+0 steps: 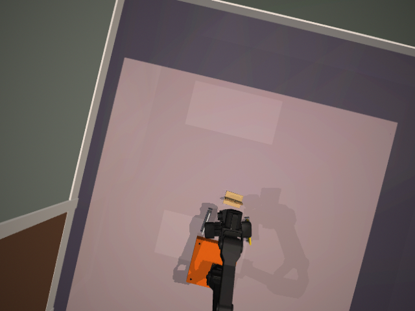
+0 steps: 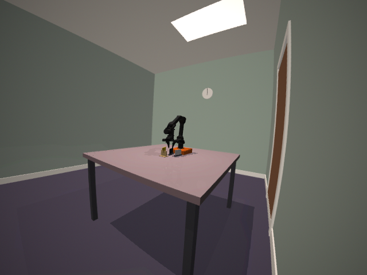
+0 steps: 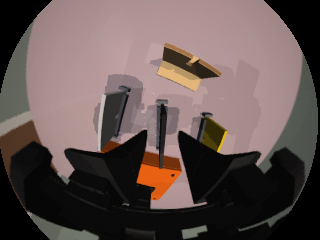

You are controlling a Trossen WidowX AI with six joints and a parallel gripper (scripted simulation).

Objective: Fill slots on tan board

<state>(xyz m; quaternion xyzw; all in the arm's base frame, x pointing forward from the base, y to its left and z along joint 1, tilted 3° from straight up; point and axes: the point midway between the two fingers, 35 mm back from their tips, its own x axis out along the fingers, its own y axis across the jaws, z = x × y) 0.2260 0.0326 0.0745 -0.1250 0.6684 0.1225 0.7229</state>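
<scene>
The tan board [image 1: 233,201] [image 2: 163,153] [image 3: 177,56] stands on its base, with one slot visible at its top edge and nothing in it. A white-grey board [image 2: 178,152] [image 3: 110,120] stands in its holder on the left in the wrist view. A black board [image 3: 163,120] stands in the middle holder, and a yellow board [image 1: 249,240] [image 3: 216,134] in the right holder. My gripper [image 2: 170,146] [image 3: 163,134] is open and empty. It points down above the black board, which shows between the fingertips. The arm hides the black board in the top view.
An orange plate [image 1: 207,251] [image 2: 187,151] [image 3: 154,177] under the arm's base lies close behind the holders. The white-grey and yellow boards stand just outside the two fingers. The tan board stands beyond the holders, away from the arm's base.
</scene>
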